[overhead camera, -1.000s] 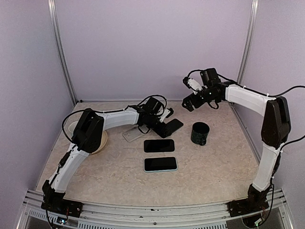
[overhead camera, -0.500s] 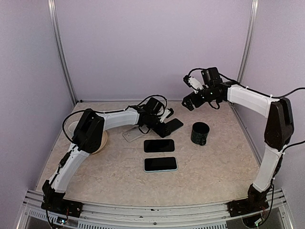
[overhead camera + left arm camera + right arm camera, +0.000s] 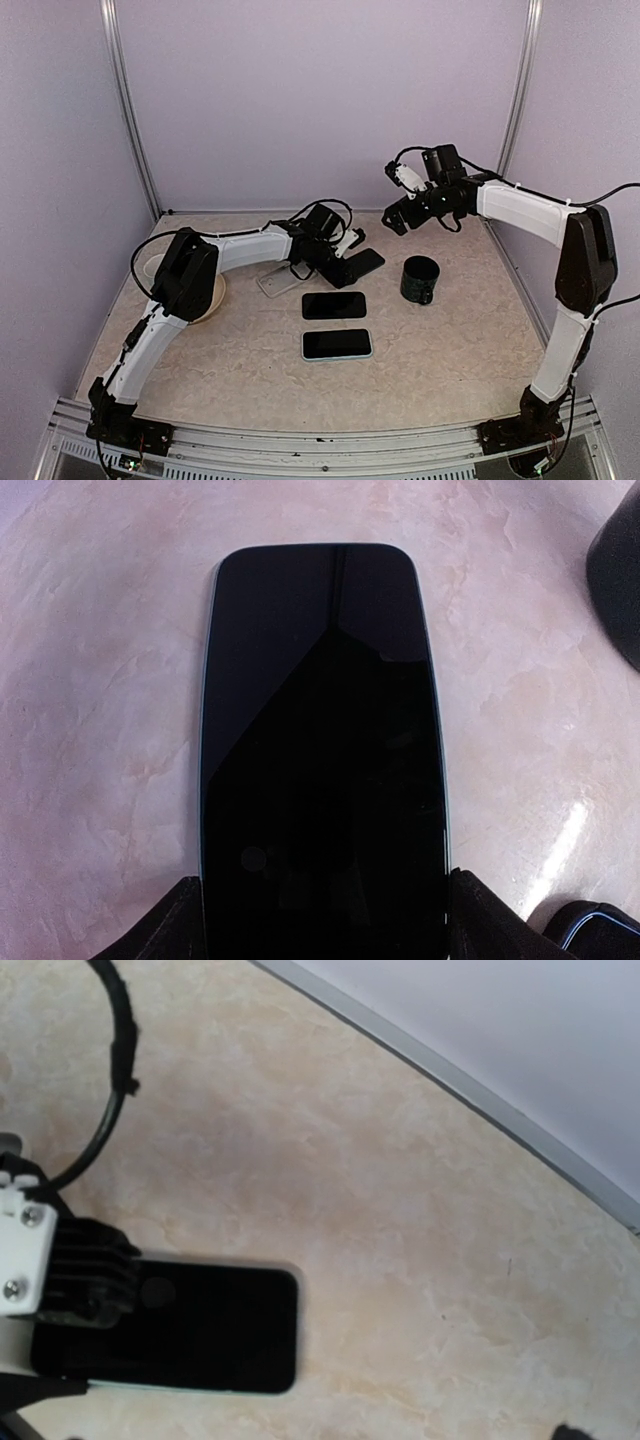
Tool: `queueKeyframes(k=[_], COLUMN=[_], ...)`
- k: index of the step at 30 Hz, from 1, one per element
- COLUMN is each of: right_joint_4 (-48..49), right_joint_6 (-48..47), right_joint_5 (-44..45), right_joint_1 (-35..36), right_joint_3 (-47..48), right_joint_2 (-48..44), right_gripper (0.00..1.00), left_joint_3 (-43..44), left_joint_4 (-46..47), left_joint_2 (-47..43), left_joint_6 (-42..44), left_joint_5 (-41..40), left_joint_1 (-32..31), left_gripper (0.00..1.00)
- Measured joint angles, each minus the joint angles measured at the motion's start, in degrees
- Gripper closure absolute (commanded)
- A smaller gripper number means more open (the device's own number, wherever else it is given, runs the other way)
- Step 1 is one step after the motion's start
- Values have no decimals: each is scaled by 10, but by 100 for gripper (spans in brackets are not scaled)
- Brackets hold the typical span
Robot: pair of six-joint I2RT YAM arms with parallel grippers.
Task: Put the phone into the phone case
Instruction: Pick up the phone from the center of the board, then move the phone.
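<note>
- Slim black glass-fronted phone (image 3: 320, 730) lies flat, far-middle of the beige marbled table (image 3: 450, 360), not cased yet.
- Left gripper (image 3: 320, 930) straddles its long edges; clamped or only flanking, can't tell.
- Right gripper (image 3: 397, 216) hangs far right, spread wide, empty.
- Pick-up and insertion look all left to do.

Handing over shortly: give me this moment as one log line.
left gripper: astride phone on table, grip unconfirmed | right gripper: open, empty, raised

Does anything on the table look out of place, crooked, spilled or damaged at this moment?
Nothing looks spilled or damaged. Only the dark phone, between the fingers of the left gripper, and the clear phone case lie askew to the two other phones, which lie parallel.
</note>
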Motion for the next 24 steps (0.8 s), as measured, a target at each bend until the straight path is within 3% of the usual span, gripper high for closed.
queueKeyframes(k=[4, 8, 16, 24], right_joint_4=[4, 6, 9, 10], right_joint_6=[0, 0, 2, 4], right_joint_5=[0, 0, -2, -5], right_joint_1=[0, 0, 0, 0], right_joint_3=[0, 0, -5, -8], right_joint_2=[-2, -6, -7, -7], right_gripper=[0, 0, 0, 0], left_joint_3=[0, 1, -1, -52], left_joint_4=[-4, -8, -3, 69], left_joint_2=[0, 0, 0, -17], left_joint_6=[11, 21, 12, -28], left_joint_5=[10, 20, 18, 8], left_joint_1=[1, 1, 1, 7], left_gripper=[42, 64, 100, 100])
